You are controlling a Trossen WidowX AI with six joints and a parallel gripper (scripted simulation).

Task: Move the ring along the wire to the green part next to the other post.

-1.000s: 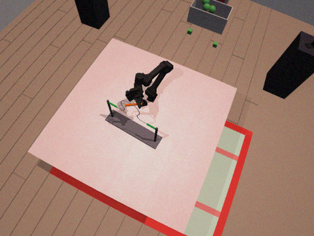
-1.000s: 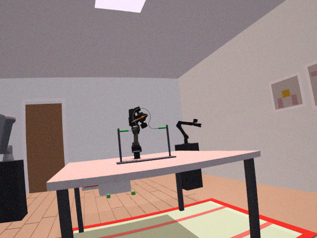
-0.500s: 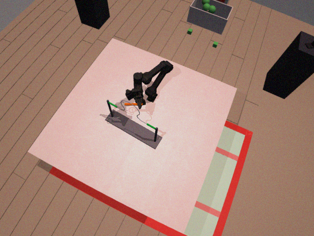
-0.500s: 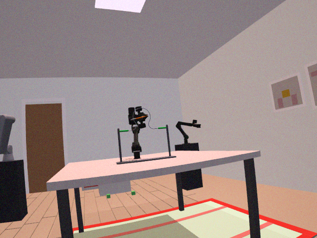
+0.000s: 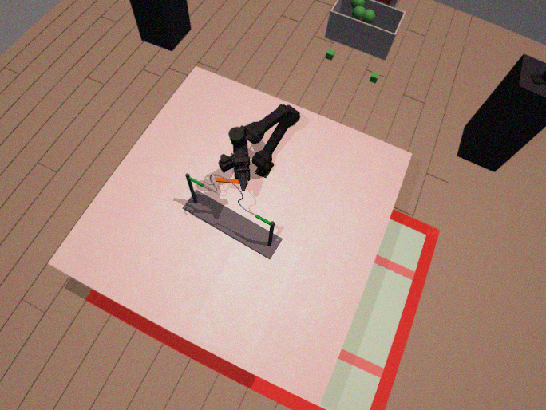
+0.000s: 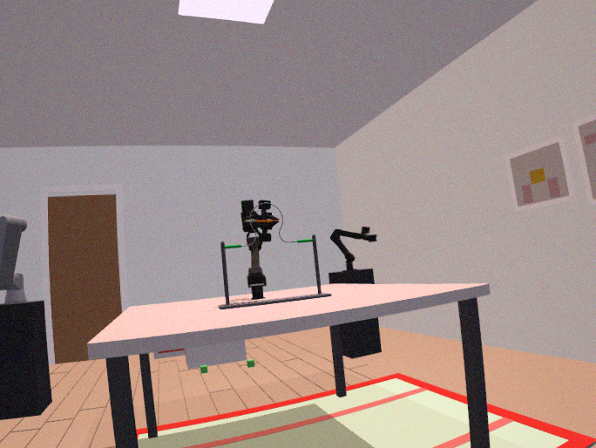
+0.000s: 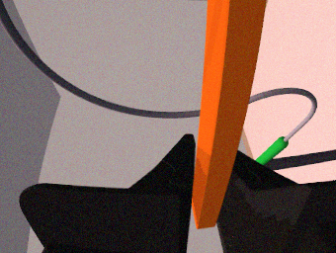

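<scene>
My gripper [image 5: 243, 187] [image 7: 198, 141] is shut on the orange handle [image 5: 227, 180] [image 6: 262, 220] [image 7: 222, 74], near its end, high above the table. The handle lies about level in the exterior view. The small ring [image 6: 248, 220] at its far end shows nearly edge-on, by the left rise of the grey wire [image 6: 282, 226] [image 7: 148, 114]; whether they touch cannot be told. The ring is outside the wrist view. The left green part [image 5: 195, 181] [image 6: 233, 246] and right green part [image 5: 263, 218] [image 6: 305, 240] adjoin the posts. One green part [image 7: 273, 150] shows in the wrist view.
The left post [image 5: 191, 189] [image 6: 225, 274] and right post [image 5: 271, 233] [image 6: 316, 264] stand on a dark base [image 5: 260, 246] on the pink table [image 5: 132, 246]. The wire arches close in front of the gripper. Black pedestals and a grey bin [image 5: 357, 37] stand off the table.
</scene>
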